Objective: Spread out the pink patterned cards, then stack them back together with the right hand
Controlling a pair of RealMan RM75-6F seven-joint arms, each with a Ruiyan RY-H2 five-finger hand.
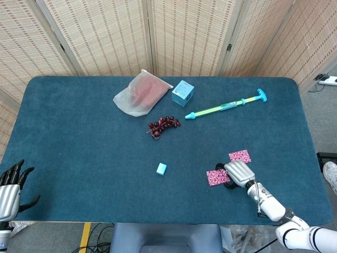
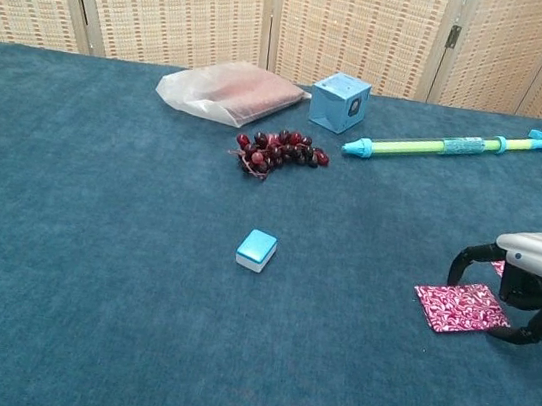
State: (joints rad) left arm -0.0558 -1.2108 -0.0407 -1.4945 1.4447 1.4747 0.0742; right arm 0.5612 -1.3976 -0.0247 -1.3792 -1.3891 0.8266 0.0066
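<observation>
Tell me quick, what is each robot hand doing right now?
Left hand: open, holding nothing, off the table's near left corner.
Right hand: arched over a pink card, fingertips down around it; whether it grips it cannot be told.

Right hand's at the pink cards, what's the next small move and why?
Probably slide the near card toward the far card. Two pink cards lie apart on the table, so they look spread but not restacked, and the right hand arches between them with fingertips at the near one.
</observation>
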